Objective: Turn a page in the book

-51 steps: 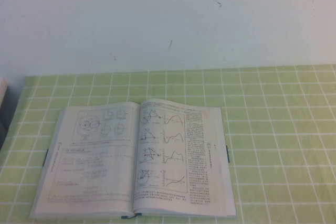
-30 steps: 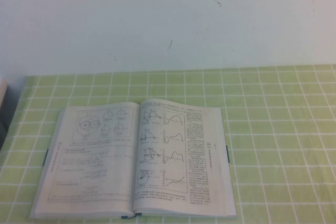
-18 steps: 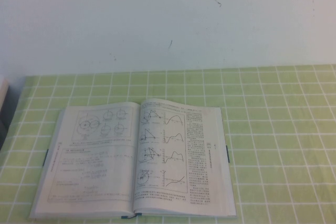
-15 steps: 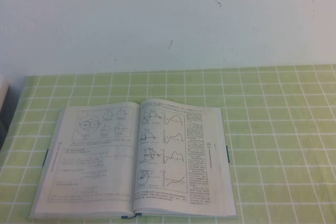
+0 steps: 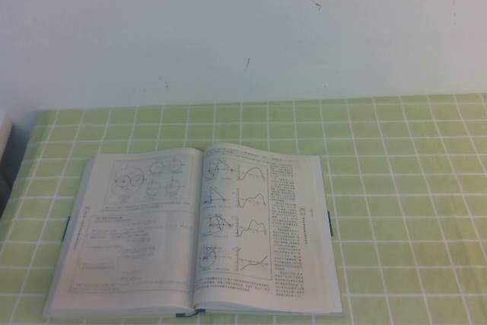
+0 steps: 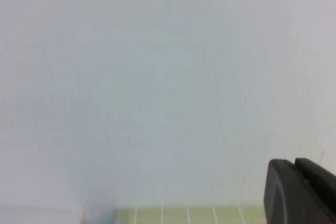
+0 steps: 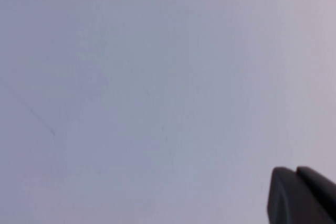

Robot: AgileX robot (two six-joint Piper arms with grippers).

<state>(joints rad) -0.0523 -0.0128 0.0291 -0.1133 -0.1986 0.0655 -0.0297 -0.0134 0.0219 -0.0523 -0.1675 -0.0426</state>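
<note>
Book: the book is lying open at the near left of the green checked tablecloth.
Page: the page is lying flat as the right-hand leaf, curve diagrams facing up.
Left gripper: showing only a dark edge against the wall; opening cannot be told.
Right gripper: likewise facing the wall; opening cannot be told.

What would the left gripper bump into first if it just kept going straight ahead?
Probably the wall. The left gripper shows only as a dark tip in its wrist view, facing bare wall above the table edge; depth is unclear.
</note>
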